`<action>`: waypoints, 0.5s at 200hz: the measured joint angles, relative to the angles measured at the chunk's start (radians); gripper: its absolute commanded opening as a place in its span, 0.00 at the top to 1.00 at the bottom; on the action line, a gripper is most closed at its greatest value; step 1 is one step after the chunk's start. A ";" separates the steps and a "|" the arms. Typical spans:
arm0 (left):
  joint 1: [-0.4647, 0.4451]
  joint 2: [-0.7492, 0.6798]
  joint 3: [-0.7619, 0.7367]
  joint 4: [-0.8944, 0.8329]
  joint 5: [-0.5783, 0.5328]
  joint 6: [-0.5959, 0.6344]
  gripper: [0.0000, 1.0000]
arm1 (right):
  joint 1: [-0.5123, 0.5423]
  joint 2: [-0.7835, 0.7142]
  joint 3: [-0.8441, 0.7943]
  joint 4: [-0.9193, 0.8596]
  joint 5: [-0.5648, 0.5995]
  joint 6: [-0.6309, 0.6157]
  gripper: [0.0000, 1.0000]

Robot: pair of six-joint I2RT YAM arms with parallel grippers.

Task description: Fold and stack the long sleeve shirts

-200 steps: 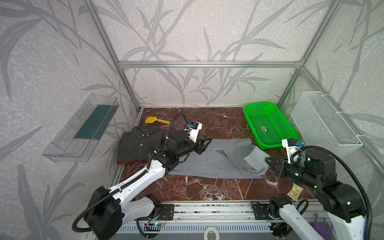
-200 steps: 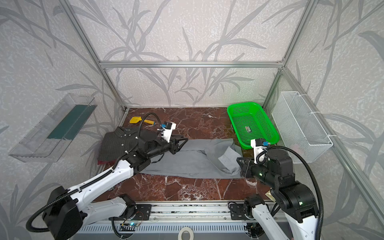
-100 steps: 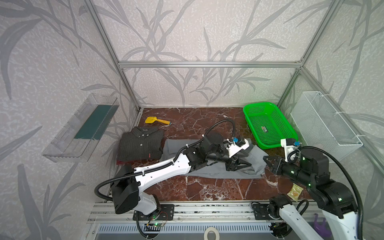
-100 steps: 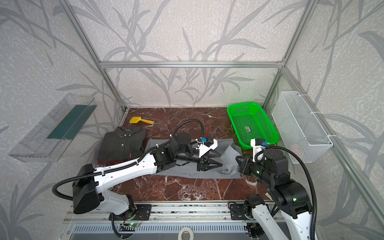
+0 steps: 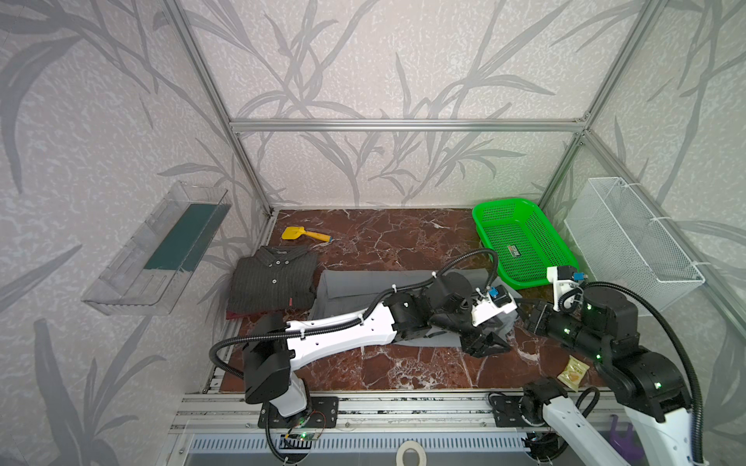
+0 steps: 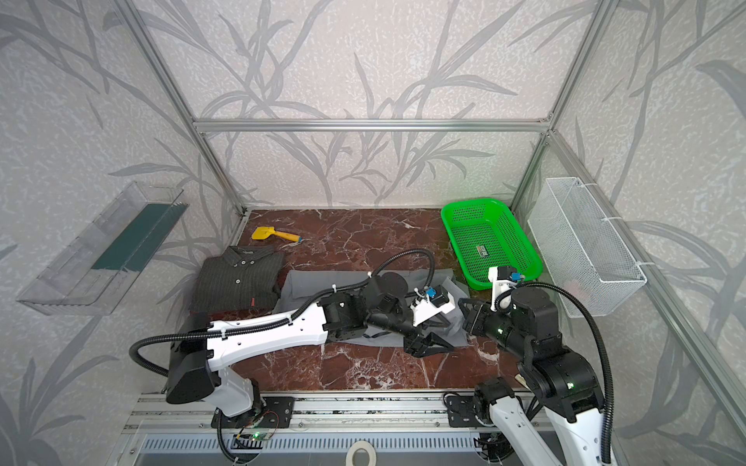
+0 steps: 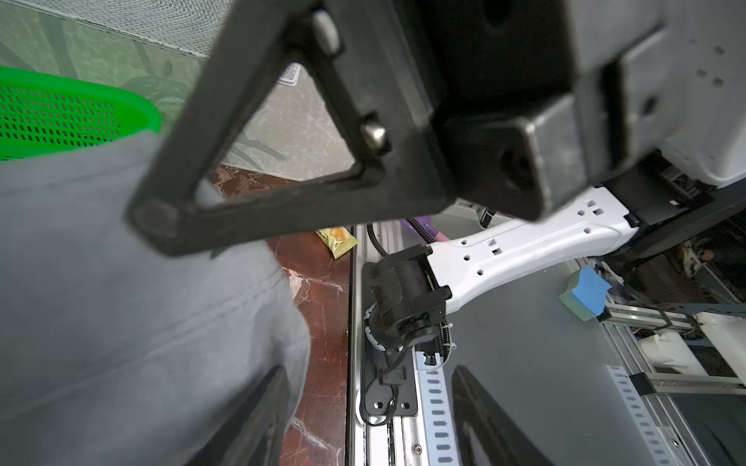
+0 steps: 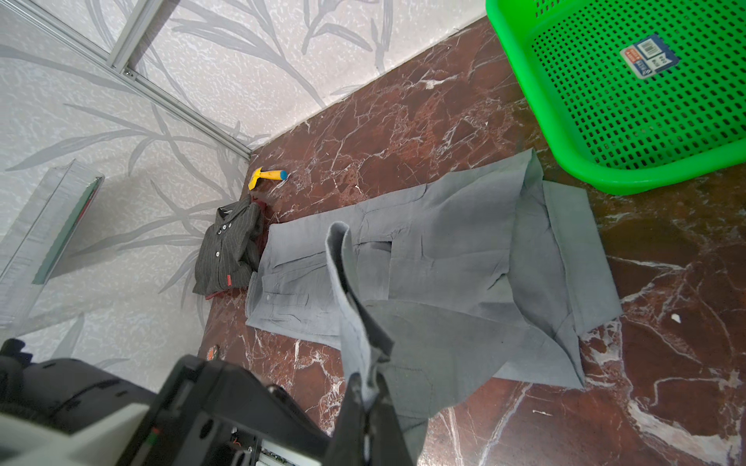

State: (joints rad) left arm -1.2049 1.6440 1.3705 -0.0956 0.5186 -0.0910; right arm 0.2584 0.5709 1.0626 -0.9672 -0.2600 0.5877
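In both top views the green basket (image 5: 541, 230) sits at the back right of the desk (image 5: 403, 242). The light-grey shirt (image 5: 363, 282) lies spread on the desk to the left of the basket, one end just short of the basket's near rim. Farther from the basket, just beside the light-grey shirt, the folded pinstriped shirt (image 5: 274, 278) rests on the dark red garment (image 5: 242, 314), of which only an edge shows. The left arm (image 5: 343, 335) reaches across the light-grey shirt toward the basket, and the left jaws stand apart at the shirt's basket-side end. The right arm (image 5: 585, 327) comes in from in front of the basket, its jaws at a raised fold of that same end. Their grip cannot be read here.

In the left wrist view the two dark fingertips (image 7: 250, 415) are well apart with nothing between them. The light-grey shirt (image 7: 121, 302) fills the side toward the green basket (image 7: 60, 113). A snack packet (image 7: 337, 240) lies on the desk past the shirt's edge, away from the basket.

In the right wrist view the right jaws are pressed together on a strip of the light-grey shirt (image 8: 444, 250), held up off the desk while the rest lies flat. Its folded end lies near the green basket (image 8: 605, 121). The pinstriped shirt (image 8: 230, 250) lies at the shirt's other end, far from the basket, with the dark red garment (image 8: 216, 294) peeking out beneath it.
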 measured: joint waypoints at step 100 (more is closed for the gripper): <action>-0.084 0.103 0.125 -0.156 -0.492 0.029 0.18 | 0.014 0.005 0.000 0.025 0.016 0.034 1.00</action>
State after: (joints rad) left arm -1.2884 1.7470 1.4956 -0.2512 0.0261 -0.0616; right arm 0.2729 0.5758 1.0622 -0.9424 -0.2436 0.6216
